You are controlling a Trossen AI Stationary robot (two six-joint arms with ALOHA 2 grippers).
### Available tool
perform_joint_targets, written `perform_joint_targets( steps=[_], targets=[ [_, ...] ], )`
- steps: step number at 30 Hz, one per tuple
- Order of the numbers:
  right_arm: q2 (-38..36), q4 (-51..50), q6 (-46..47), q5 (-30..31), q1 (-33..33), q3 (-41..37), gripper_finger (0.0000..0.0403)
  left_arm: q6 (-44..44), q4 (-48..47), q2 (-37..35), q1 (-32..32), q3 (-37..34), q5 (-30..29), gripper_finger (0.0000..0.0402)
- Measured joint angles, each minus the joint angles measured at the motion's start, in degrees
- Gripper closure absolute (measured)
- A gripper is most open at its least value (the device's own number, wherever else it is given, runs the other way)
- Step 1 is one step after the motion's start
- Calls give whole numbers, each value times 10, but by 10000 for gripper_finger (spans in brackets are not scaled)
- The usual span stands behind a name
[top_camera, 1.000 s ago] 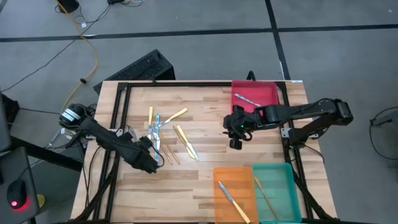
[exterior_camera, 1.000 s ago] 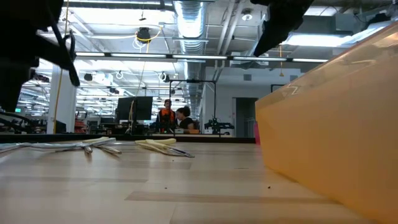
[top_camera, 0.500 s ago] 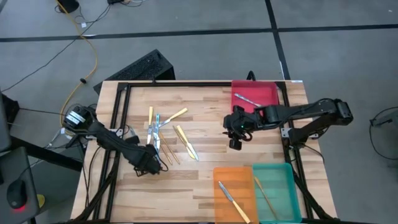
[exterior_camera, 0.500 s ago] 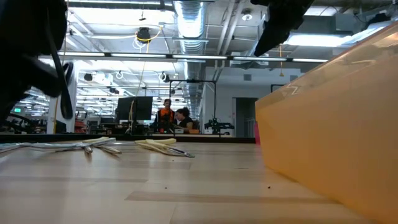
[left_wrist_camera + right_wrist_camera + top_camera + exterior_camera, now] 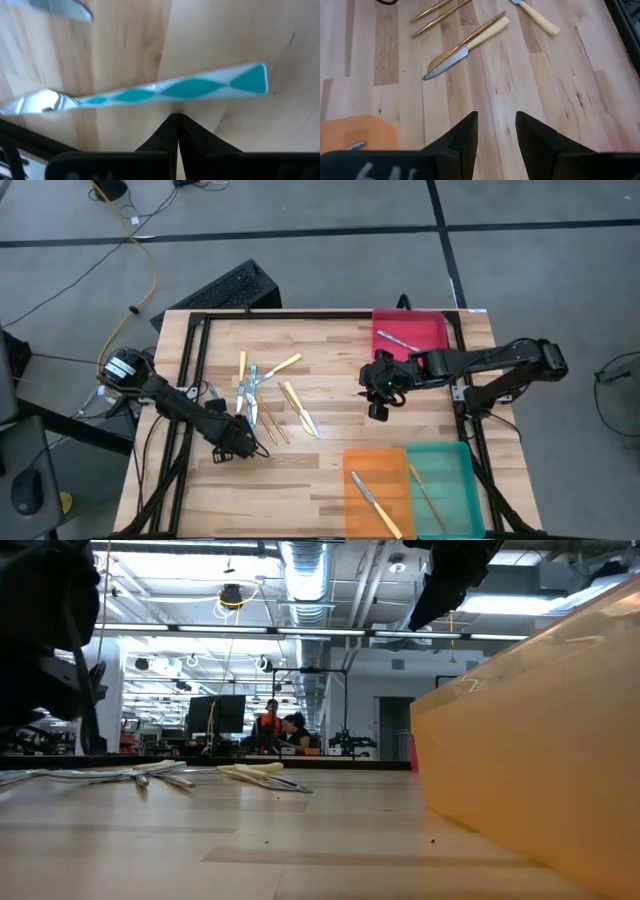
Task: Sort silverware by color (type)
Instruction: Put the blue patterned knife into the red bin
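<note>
left tool (image 5: 243, 446): lower left of the high view, low over the counter (image 5: 330, 430), just below the loose pile. Fingers (image 5: 175, 131) pressed together, nothing between them. In the left wrist view their tips sit just beside a blue-handled piece (image 5: 150, 92) lying flat on the wood; we can't tell if they touch it.
right tool (image 5: 379, 402): right of centre in the high view, above bare wood, just below the red tray's lower-left corner. Fingers (image 5: 462, 132) apart, gripping nothing.
silverware, loose: cluster at centre-left of the high view. One yellow handle (image 5: 241, 364) upright in frame, one angled (image 5: 285, 363), blue handles (image 5: 251, 388) crossing between them, thin tan sticks (image 5: 272, 425) below.
yellow knife (image 5: 300, 410): just right of the cluster, blade toward the lower right; also in the right wrist view (image 5: 465, 46), with tan sticks (image 5: 440, 11) near it.
red tray: top right of the counter, holds one piece (image 5: 397, 338).
orange tray (image 5: 352, 462): bottom edge, right of centre, holds one yellow-handled piece (image 5: 376, 503).
teal tray (image 5: 459, 463): touching the orange tray's right side, holds one tan stick (image 5: 425, 490).
low view: silverware flat on the counter at left (image 5: 150, 774); orange tray wall (image 5: 540, 730) fills the right side.
background: two people (image 5: 280, 728) far behind the counter in the low view.
</note>
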Motion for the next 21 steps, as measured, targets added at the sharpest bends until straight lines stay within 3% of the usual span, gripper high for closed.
perform_joint_targets(
  steps=[13, 16, 21],
  targets=[
    [0, 9, -3, 0, 0, 0, 248, 66, 80, 1, 44, 0, -139, 402],
    [0, 20, -5, 0, 0, 0, 248, 87, 155, 3, 62, 4, -185, 401],
    [0, 31, -5, 0, 0, 0, 248, 168, 299, 3, 94, 5, -163, 401]
  ],
)
